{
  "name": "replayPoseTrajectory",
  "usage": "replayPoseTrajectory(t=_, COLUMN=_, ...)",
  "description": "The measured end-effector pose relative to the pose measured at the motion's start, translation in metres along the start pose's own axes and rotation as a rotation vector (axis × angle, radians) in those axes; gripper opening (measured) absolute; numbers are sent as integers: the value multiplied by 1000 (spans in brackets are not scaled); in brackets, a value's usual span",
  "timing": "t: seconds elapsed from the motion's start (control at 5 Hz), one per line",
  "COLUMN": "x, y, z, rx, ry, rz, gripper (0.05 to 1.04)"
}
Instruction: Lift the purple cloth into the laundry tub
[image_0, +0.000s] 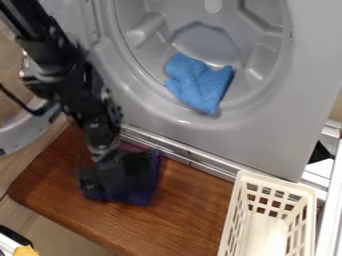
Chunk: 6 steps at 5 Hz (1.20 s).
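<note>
My gripper (115, 179) hangs low over the brown wooden board, at the left of centre. Behind and beside it lies the dark purple cloth (141, 196), whose right and lower edges show past the black gripper while the rest is covered from sight. The cloth is not held. Above the board is the grey laundry tub (207, 42), a round opening in a machine front, with a crumpled blue cloth (198, 82) on its lower rim.
A cream slatted basket (240, 212) stands at the lower right, on the board's right side. The round machine door (20, 132) is swung out at the left, beside the arm. A metal ledge (194, 160) runs between board and machine. Something yellow (25, 250) is at the bottom left corner.
</note>
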<state>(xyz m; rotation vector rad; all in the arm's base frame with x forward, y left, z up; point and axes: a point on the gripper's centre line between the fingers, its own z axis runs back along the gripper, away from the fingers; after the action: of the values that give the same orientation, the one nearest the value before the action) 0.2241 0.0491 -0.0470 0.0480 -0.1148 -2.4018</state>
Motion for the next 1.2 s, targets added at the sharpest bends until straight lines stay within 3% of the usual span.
replayPoseTrajectory(t=0.2, x=5, y=-2, z=-24, rx=-13, ry=-14, rz=26, gripper=994)
replayPoseTrajectory(t=0.4, x=2, y=5, z=-33, rx=9, ry=5, rz=22, gripper=945)
replayPoseTrajectory(t=0.6, x=0, y=9, z=-32, rx=-1, ry=37, rz=4, gripper=674)
replayPoseTrajectory(t=0.8, x=1, y=8, z=-30, rx=-8, ry=28, rz=9, gripper=405)
replayPoseTrajectory(t=1.0, x=4, y=8, z=-14, rx=-19, ry=14, rz=4, gripper=224)
replayPoseTrajectory(t=1.2, x=1, y=3, z=18, rx=-17, ry=39, rz=-11, gripper=154)
